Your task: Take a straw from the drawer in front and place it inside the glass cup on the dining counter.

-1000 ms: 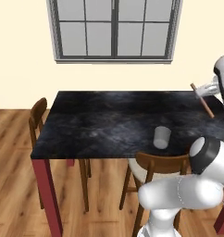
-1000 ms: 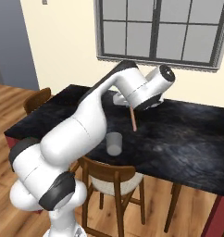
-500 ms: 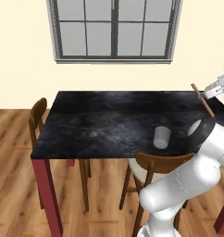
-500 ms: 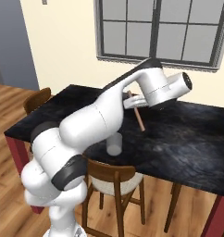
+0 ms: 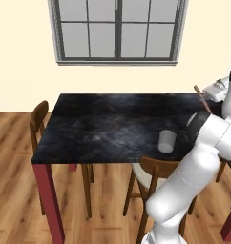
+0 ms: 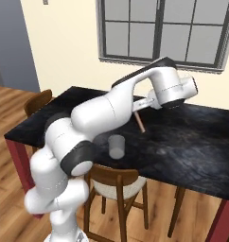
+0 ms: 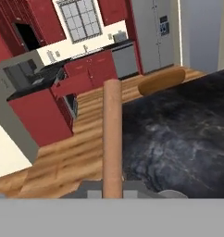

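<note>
My gripper [image 6: 138, 110] is shut on the straw [image 6: 140, 122], a thin tan stick that hangs tilted above the dining counter [image 6: 192, 142]. The glass cup [image 6: 117, 146] stands upright near the counter's front edge; the straw's lower end is beyond it and a little to its right, apart from it. In the left base view the straw [image 5: 202, 98] slants down from the gripper [image 5: 209, 93], right of and behind the cup [image 5: 167, 141]. The hand view looks along the straw [image 7: 112, 139] between the fingers of the gripper [image 7: 112, 192]. Far off in the kitchen, the red drawer [image 7: 72, 84] stands pulled out.
A wooden chair [image 5: 161, 178] is tucked in at the counter's front, right under the cup. Another chair [image 5: 39, 119] stands at the left end. A window [image 5: 118, 31] is on the wall behind. My own arm [image 6: 102, 113] arches over the counter's front left.
My wrist and forearm have swung to the right over the counter. The straw stays in the shut gripper at nearly the same spot, now more tilted. The cup has not moved.
</note>
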